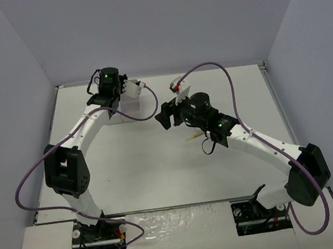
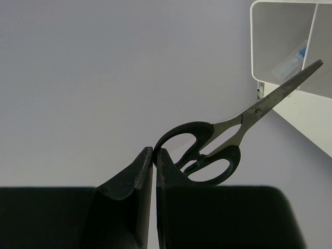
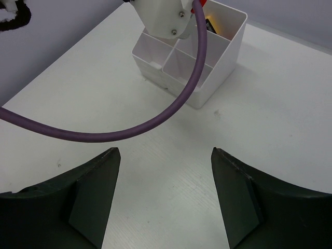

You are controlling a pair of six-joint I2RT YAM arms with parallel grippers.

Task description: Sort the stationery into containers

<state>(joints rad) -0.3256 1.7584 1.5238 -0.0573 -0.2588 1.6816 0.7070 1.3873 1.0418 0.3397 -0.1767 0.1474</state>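
Your left hand (image 2: 154, 155) is clamped on one handle loop of the scissors (image 2: 254, 111). They're off the tabletop (image 3: 270, 104), blades aimed at the container block (image 2: 280, 31), tip close to its rim. Your right hand (image 3: 163, 155) is spread wide with nothing in it, facing the same block.

Risks:
- The grip is on the loop's edge, and the whole length hangs out past the pads. It looks thin, though I can't see how much loop sits between them. A jolt could swivel or drop the scissors.
- The tip could hit the rim or a divider instead of a cell opening and shove the block.
- The scissors look longer than a cell is deep. Release them tilted and they may tip out.
- The purple cable (image 3: 171, 111) drapes close to the block, so don't snag it.
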